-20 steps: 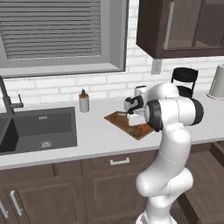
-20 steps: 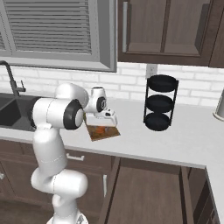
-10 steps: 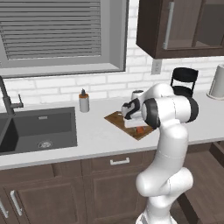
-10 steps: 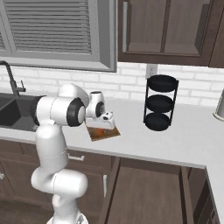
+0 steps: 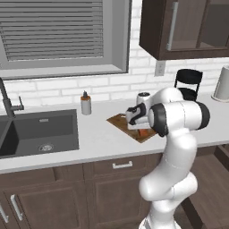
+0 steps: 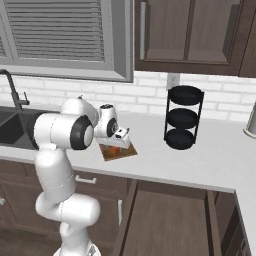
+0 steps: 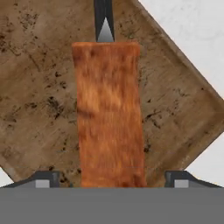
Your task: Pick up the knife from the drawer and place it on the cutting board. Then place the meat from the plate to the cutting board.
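Two claw [image 7: 112, 179] tips spread, released | orange-brown meat [image 7: 109, 113] between them, flat on stained brown wooden cutting board [image 7: 39, 87]

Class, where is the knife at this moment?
The knife lies flat on the cutting board, just beyond the meat between the open jaws in the hand view; in the base views the board is right of the sink.

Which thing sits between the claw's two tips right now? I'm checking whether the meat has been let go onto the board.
In the hand view the orange-brown meat lies between the open claw tips, on the cutting board, clear of both.
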Controlling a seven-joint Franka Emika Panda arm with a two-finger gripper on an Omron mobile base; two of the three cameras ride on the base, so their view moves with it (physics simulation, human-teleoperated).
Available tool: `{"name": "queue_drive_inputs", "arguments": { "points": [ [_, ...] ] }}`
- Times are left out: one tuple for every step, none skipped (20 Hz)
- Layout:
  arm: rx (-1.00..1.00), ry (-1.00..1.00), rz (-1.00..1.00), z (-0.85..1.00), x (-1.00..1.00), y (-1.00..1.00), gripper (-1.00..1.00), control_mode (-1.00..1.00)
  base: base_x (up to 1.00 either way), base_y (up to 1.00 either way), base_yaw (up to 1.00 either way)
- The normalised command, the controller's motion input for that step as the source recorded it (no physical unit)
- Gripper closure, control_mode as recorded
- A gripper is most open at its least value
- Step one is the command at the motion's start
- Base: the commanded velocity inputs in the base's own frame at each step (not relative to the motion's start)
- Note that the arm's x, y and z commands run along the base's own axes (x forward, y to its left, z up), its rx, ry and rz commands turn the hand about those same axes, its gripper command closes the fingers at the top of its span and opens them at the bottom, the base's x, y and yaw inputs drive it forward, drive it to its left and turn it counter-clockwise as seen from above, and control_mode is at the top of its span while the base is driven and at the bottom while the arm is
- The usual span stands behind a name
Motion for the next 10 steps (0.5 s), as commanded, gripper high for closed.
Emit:
{"name": "queue_drive_inputs", "arguments": {
  "points": [
    [0.02, -0.10, -0.12, 0.40, -0.61, 0.00, -1.00, -1.00, 0.00, 0.00, 0.00],
    [0.02, -0.11, -0.12, 0.41, -0.64, 0.00, -1.00, -1.00, 0.00, 0.00, 0.00],
    [0.02, -0.11, -0.13, 0.50, -0.64, 0.00, -1.00, -1.00, 0.00, 0.00, 0.00],
    [0.02, -0.10, -0.14, 0.56, -0.65, 0.00, -1.00, -1.00, 0.00, 0.00, 0.00],
    [0.01, -0.07, -0.14, 0.61, -0.68, 0.00, -1.00, -1.00, 0.00, 0.00, 0.00],
    [0.00, -0.06, -0.15, 0.66, -0.76, 0.00, -1.00, -1.00, 0.00, 0.00, 0.00],
    [0.00, -0.03, -0.15, 0.66, -0.81, 0.00, -1.00, -1.00, 0.00, 0.00, 0.00],
    [0.00, 0.00, -0.17, 0.66, -0.94, 0.00, -1.00, -1.00, 0.00, 0.00, 0.00],
    [0.00, 0.00, -0.16, 0.68, -0.99, 0.00, -1.00, -1.00, 0.00, 0.00, 0.00],
    [0.00, 0.00, -0.15, 0.82, -1.00, 0.00, -1.00, -1.00, 0.00, 0.00, 0.00]
  ]
}}
